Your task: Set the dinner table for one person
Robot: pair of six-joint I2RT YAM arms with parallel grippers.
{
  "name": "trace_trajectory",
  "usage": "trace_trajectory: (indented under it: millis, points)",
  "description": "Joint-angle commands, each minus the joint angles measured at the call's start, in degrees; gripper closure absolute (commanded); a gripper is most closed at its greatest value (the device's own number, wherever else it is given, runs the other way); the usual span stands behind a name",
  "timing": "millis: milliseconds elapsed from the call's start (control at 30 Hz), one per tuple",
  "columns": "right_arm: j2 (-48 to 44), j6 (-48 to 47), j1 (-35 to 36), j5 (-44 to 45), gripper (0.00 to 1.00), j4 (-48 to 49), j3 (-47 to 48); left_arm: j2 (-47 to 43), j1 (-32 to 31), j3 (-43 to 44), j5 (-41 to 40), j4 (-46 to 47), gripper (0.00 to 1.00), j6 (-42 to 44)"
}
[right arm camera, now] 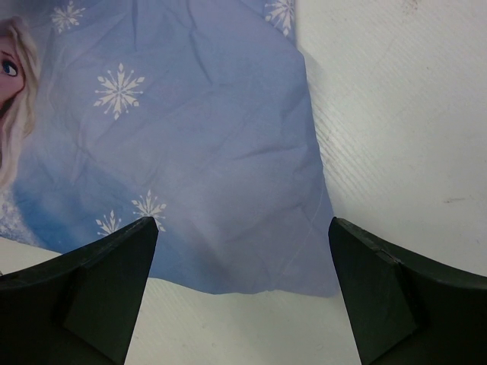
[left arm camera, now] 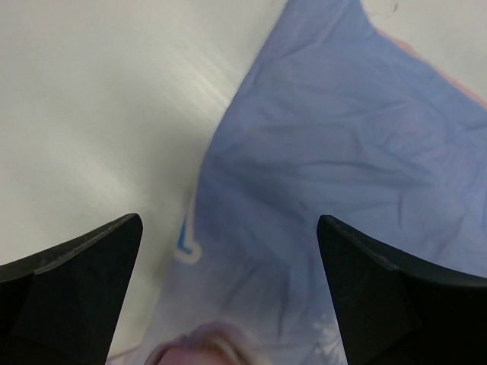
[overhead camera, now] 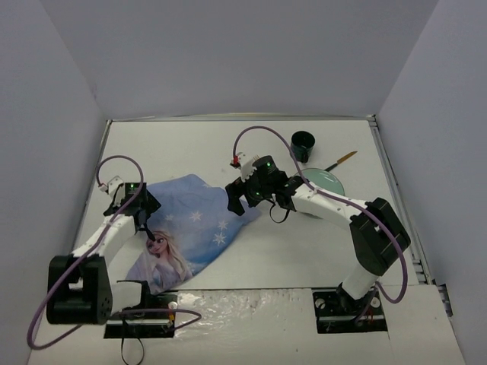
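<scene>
Arm bases: bolted at the near edge, left arm on the left, right arm on the right.
Dinner table: large white top with a thin metal rim, set between plain white walls, lying under everything else.
Left gripper: fingers spread wide with nothing between them, poised low over the near left part of the placemat (wrist view: bare white table to one side, wrinkled blue cloth to the other).
Placemat: blue cloth with white snowflakes and a printed blonde girl, lying rumpled and slantwise on the left-centre of the table.
Right gripper: fingers spread wide and holding nothing, above the placemat's right corner; seen from the wrist, the cloth's edge lying flat on the table between the two dark fingers.
Plate: pale green, flat on the table just beyond the right forearm, partly hidden by it.
Stick: thin, slanted, with an orange-tan end, just beside the plate's far rim.
Cup: dark green, upright, beyond the plate on the far right of the table.
</scene>
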Motion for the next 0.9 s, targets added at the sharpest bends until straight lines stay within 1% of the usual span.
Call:
trace_trajectory:
  millis: [0,33,133,267,300,400,533,633,667,700,867]
  points:
    - [-1.76,-0.75,-0.46,-2.75,0.08,3.36,2.98,9.78,2.86,8.44,4.64,14.62,0.03,6.19]
    - [-2.08,-0.77,-0.51,-2.94,0.08,3.46,2.96,13.17,4.32,10.78,6.25,15.08,0.03,7.20]
    - [-3.50,-0.62,-0.57,-3.09,0.08,3.70,2.42,21.80,6.10,16.47,9.54,15.45,0.04,9.50]
    - [-5.87,-0.37,-0.69,-2.76,0.08,3.82,0.95,28.91,8.46,21.73,16.01,14.37,0.09,10.58]
    - [-6.93,-0.43,-0.62,-2.27,0.08,3.88,0.61,30.85,8.55,22.71,17.27,13.64,0.15,11.08]
    - [-8.61,-0.45,-0.92,-1.63,0.07,3.82,-0.61,33.24,8.24,25.32,19.31,10.94,0.28,12.13]
    - [-10.59,-0.26,-1.60,-0.86,0.07,3.82,-1.76,35.18,7.49,26.63,23.48,10.44,0.66,12.98]
    - [-10.92,-0.08,-2.01,-0.37,0.07,3.81,-1.67,33.91,5.42,27.94,25.65,9.78,0.95,15.39]
    - [-10.98,0.10,-2.07,-0.30,0.07,3.75,-1.55,32.95,4.76,28.66,26.25,9.43,0.99,15.81]
    - [-11.03,0.27,-2.15,-0.23,0.07,3.73,-1.42,32.00,3.11,29.46,26.88,8.94,1.00,16.59]
    - [-11.84,1.74,-2.61,1.45,0.07,3.85,-1.14,28.54,-8.59,34.16,29.36,6.08,1.00,20.00]
